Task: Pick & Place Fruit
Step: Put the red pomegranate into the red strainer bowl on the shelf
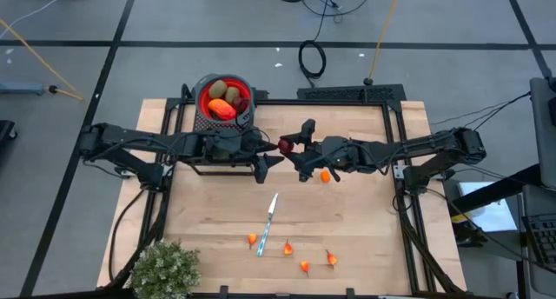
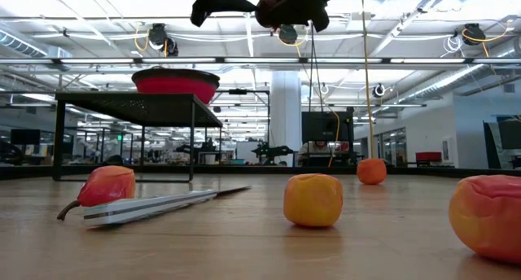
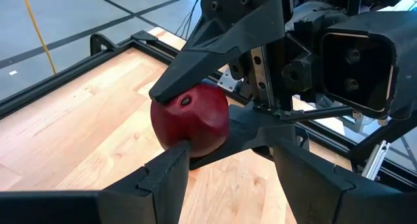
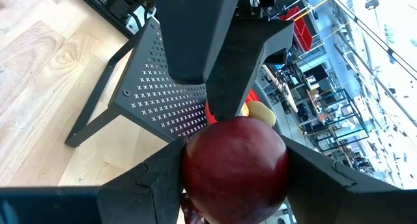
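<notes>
1. The right hand (image 1: 291,143) hangs above the middle of the desk (image 1: 208,221), its two fingers pinching a dark-red ball fruit (image 1: 285,146); the right wrist view shows that ball (image 4: 234,160) wedged between the dark fingers.
2. The left hand (image 1: 276,153) meets it from the other side. In the left wrist view its fingers (image 3: 171,174) stand spread before the dark-red ball (image 3: 190,118), one fingertip just touching it, without gripping it.
3. Behind the left arm, a red bowl (image 1: 203,100) sits on a dark perforated stand (image 1: 188,118) at the desk's far edge. It holds olive-brown oval fruits (image 1: 218,92) and one elongated orange-red fruit (image 1: 222,109).
4. An orange ball fruit (image 1: 325,176) lies on the desk just under the right arm.
5. Nearer the front edge, a knife (image 1: 268,223) lies on the wood, with four tiny red-orange bits near it: one (image 1: 252,240) beside the handle, the others (image 1: 305,265) to its right.
6. In the low view the knife (image 2: 155,205) lies in front of a red-orange piece (image 2: 106,185), touching it or nearly so.
7. A bushy grey-green plant (image 1: 163,269) stands at the desk's front left corner.
</notes>
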Robot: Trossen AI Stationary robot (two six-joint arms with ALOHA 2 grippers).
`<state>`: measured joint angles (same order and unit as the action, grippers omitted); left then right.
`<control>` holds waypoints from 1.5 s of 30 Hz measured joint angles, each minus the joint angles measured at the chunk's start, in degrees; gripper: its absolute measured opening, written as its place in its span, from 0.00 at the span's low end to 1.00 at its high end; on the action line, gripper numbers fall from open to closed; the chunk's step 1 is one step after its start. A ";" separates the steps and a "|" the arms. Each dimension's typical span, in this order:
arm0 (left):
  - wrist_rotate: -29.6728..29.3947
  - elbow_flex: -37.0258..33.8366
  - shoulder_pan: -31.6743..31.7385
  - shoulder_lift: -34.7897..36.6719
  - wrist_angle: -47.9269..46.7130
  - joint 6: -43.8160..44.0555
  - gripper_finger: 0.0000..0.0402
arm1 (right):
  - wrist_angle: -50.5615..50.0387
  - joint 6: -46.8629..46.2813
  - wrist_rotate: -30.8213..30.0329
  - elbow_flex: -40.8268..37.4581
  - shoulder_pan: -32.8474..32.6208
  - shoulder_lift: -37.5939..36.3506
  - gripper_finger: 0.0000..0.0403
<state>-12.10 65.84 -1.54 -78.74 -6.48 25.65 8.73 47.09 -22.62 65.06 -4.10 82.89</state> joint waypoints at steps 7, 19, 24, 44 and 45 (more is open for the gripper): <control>-0.24 0.00 0.00 0.00 0.24 0.49 0.64 | 0.04 0.07 0.07 0.00 0.00 0.00 0.52; -3.30 0.00 1.16 -0.60 2.87 2.12 0.98 | 0.15 -1.33 4.70 0.00 -0.63 0.04 0.52; 0.15 -0.04 1.23 -1.04 3.24 1.98 0.98 | 0.13 -1.37 3.89 0.00 -0.95 0.04 0.52; 1.53 -0.04 0.33 -3.50 6.18 2.59 0.98 | 0.23 -0.92 1.86 0.00 -0.09 0.04 0.52; 1.50 -0.04 0.35 -3.81 7.07 2.55 0.98 | 0.38 -0.94 1.84 0.02 -0.09 0.00 0.52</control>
<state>-10.60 65.80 -1.19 -82.55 0.59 28.20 9.11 46.15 -20.77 65.08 -4.19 82.89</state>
